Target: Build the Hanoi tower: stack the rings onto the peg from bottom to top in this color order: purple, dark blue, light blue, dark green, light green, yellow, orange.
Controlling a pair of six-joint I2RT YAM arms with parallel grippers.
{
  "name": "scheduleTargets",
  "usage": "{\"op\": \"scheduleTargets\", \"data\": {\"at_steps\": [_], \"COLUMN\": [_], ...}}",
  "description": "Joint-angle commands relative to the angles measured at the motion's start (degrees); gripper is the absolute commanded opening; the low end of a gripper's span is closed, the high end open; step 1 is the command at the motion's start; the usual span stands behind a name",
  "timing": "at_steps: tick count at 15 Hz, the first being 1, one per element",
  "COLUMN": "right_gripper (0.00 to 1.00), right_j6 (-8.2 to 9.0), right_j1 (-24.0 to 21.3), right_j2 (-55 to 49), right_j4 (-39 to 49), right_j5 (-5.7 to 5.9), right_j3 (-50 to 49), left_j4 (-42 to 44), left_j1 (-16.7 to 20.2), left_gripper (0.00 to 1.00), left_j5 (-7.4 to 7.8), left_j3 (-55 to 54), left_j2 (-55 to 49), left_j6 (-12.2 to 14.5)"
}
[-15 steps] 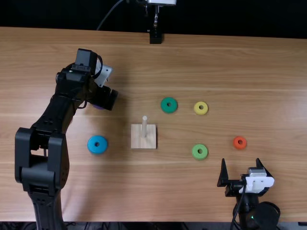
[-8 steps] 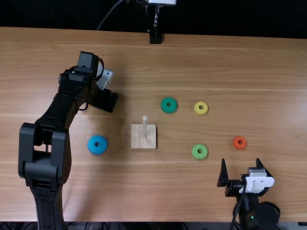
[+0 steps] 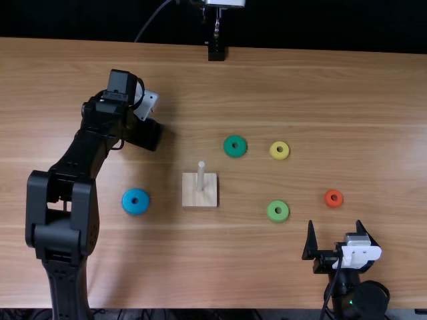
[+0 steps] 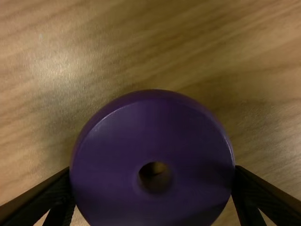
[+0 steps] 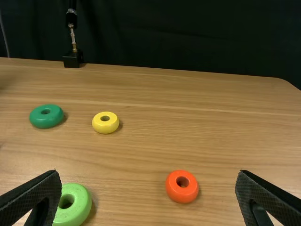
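Over on the left I can see the left arm (image 3: 63, 220) stretched above the table (image 3: 267, 273), its gripper (image 3: 155, 136) on the far side of the peg. The left wrist view gives the catch away: the purple ring (image 4: 117, 155) sits snug between its fingers, parted just by the ring's width (whether it touches the wood, I can't tell from here). Nearer to us lies the light blue ring (image 3: 128, 201), flat. Next comes the upright wooden peg (image 3: 201, 175) on its square base (image 3: 191, 195). Past it, a little farther off, is the dark green ring (image 3: 228, 147). Then the light green ring (image 3: 270, 211), nearer us, and the yellow ring (image 3: 273, 151) beyond it. The orange ring (image 3: 327, 198) follows, apart from the others. Just this side of it waits the right gripper (image 3: 335, 225), spread wide and empty, its tips clear of the orange ring.
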Motion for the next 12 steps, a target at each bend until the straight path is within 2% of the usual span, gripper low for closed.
{"op": "scheduleTargets", "data": {"at_steps": [1, 4, 5, 6, 7, 8, 9, 10, 11, 12], "right_gripper": [1.0, 1.0, 1.0, 1.0, 1.0, 1.0, 1.0, 1.0, 1.0, 1.0], "right_j6": [-0.18, -0.18, -0.18, -0.18, -0.18, -0.18, -0.18, -0.18, -0.18, -0.18], "right_j1": [-0.24, -0.24, -0.24, -0.24, -0.24, -0.24, -0.24, -0.24, -0.24, -0.24], "right_j2": [-1.06, -1.06, -1.06, -1.06, -1.06, -1.06, -1.06, -1.06, -1.06, -1.06], "right_j4": [-3.77, -3.77, -3.77, -3.77, -3.77, -3.77, -3.77, -3.77, -3.77, -3.77], "right_j5": [0.52, 0.52, 0.52, 0.52, 0.52, 0.52, 0.52, 0.52, 0.52, 0.52], "right_j3": [-2.87, -2.87, -2.87, -2.87, -2.87, -2.87, -2.87, -2.87, -2.87, -2.87], "left_j4": [0.11, -0.41, -0.73, -2.0, -5.27, -9.59, -13.39, -16.34, -18.45, -19.93], "left_j1": [0.58, 0.76, 0.76, 0.67, 0.67, 0.58, 0.41, 0.23, 0.14, 0.06], "left_gripper": [0.0, 0.0, 0.0, 0.0, 0.0, 0.0, 0.0, 0.0, 0.0, 0.0], "left_j5": [1.54, 1.33, 1.23, 1.01, 0.28, -1.09, -3.63, -6.9, -9.0, -9.11], "left_j3": [1.66, 2.01, 2.27, 3.06, 4.38, 5.17, 5.79, 6.49, 7.19, 7.46], "left_j2": [0.85, -0.38, -2.23, -4.16, -5.66, -6.89, -8.47, -10.4, -11.81, -13.22], "left_j6": [1.32, 1.43, 2.27, 4.49, 5.75, 5.86, 6.07, 6.28, 6.28, 6.28]}}
